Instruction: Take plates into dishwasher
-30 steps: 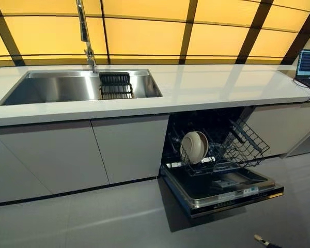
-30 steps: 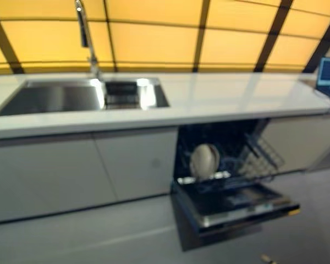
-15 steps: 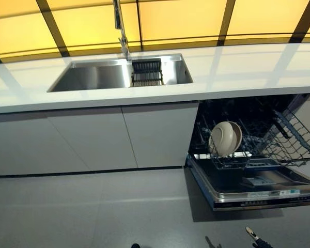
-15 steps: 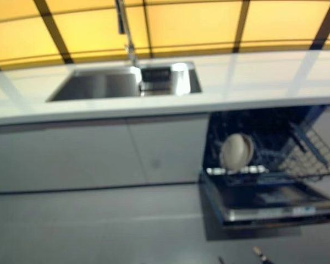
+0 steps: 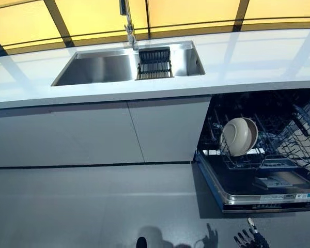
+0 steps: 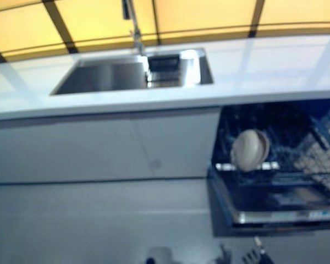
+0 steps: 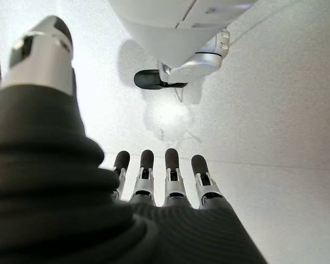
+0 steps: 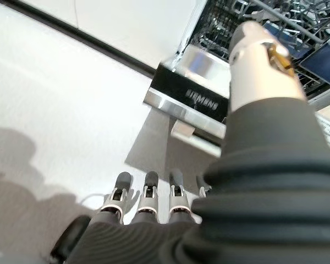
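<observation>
Plate stands in the dishwasher rack, well apart from both empty, straight-fingered robot hands.

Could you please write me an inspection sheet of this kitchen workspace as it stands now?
Surface: long white countertop, bare where it shows.
Job's things: cream round plates standing on edge in the dark wire lower rack of the open dishwasher, its door folded down.
Clutter: nothing seen.
Hands: left hand open, fingers straight over the floor, holding nothing; right hand open, empty, near the dishwasher door.
Cables: nothing seen.
Surroundings: stainless steel sink with a dark slatted insert and tall tap; white cabinet fronts; grey floor.
</observation>
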Tool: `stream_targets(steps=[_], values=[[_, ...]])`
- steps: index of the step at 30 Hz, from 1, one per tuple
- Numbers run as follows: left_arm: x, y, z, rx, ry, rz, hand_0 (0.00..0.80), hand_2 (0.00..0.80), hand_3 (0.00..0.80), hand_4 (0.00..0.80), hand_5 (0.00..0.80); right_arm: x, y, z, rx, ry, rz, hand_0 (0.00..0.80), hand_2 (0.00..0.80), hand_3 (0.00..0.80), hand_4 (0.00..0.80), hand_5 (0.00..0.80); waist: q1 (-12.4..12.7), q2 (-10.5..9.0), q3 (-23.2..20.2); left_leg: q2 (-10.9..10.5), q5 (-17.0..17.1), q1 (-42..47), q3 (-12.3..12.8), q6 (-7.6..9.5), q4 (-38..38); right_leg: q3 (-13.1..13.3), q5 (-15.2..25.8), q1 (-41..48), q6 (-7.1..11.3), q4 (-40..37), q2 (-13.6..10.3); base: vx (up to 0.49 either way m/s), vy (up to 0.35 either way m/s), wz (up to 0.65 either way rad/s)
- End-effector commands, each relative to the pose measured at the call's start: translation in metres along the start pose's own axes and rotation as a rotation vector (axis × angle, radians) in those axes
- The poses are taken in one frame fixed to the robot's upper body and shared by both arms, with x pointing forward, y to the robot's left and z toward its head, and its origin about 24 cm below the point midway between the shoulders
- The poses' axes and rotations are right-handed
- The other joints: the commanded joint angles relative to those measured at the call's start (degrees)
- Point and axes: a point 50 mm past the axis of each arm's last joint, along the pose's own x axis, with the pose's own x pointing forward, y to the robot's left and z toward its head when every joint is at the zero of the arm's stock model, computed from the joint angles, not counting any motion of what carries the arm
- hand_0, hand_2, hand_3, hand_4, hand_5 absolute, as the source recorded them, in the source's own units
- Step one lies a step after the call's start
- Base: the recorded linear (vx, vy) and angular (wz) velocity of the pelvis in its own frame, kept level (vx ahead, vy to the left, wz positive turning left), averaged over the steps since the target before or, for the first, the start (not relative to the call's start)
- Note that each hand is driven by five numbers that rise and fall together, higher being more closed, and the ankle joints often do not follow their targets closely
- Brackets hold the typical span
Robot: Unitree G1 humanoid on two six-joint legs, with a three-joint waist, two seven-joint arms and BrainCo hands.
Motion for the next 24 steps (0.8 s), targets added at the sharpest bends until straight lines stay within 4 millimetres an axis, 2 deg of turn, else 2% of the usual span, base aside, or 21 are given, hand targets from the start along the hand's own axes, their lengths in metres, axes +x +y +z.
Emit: stream_targets(steps=[1,7,12,18,24], values=[[0.002,0.006,0.029,0.088,-0.075,0.015,0.000,0.000,0.000,0.000,0.000,0.009,0.031,0.011,0.100,-0.084,0.102,0.000,0.000,0.000,0.000,0.000,2.34,-1.82,3.02,-3.39,-1.92,-0.53,-0.55,3.07,-0.25,-1.78,0.28,-6.13,-2.94,6.59,0.56,-0.056,-0.034,0.10],[0.002,0.002,0.037,0.082,-0.105,0.008,0.000,0.000,0.000,0.000,0.000,0.011,0.043,0.014,0.229,-0.092,0.147,0.000,0.000,0.000,0.000,0.000,2.25,-1.11,4.16,-3.74,-1.26,-2.24,-0.87,2.95,-0.25,-1.78,0.54,-7.16,-3.11,6.13,0.81,-0.054,-0.017,0.08],[0.002,0.002,0.040,0.080,-0.121,0.002,0.000,0.000,0.000,0.000,0.000,0.012,0.043,0.020,0.268,-0.121,0.138,0.000,0.000,0.000,0.000,0.000,2.13,-0.18,4.75,-4.07,-0.73,-3.01,-0.76,2.94,-0.25,-1.86,0.56,-8.17,-3.25,6.67,0.65,-0.006,0.006,0.00],[0.002,-0.007,0.049,0.066,-0.168,-0.032,0.000,0.000,0.000,0.000,0.000,0.013,0.059,0.049,0.350,-0.207,0.160,0.000,0.000,0.000,0.000,0.000,1.60,2.97,6.91,-4.94,0.14,-4.96,-0.70,2.75,-0.25,-1.00,0.62,-10.97,-3.28,7.63,0.15,-0.064,0.073,-0.01],[0.001,-0.015,0.054,0.057,-0.194,-0.076,0.000,0.000,0.000,0.000,0.000,0.011,0.093,0.076,0.466,-0.307,0.347,0.000,0.000,0.000,0.000,0.000,1.39,5.63,8.44,-6.03,0.32,-6.41,-0.56,2.89,-0.25,-0.20,0.48,-13.50,-3.32,8.52,-0.56,-0.036,0.068,-0.01]])
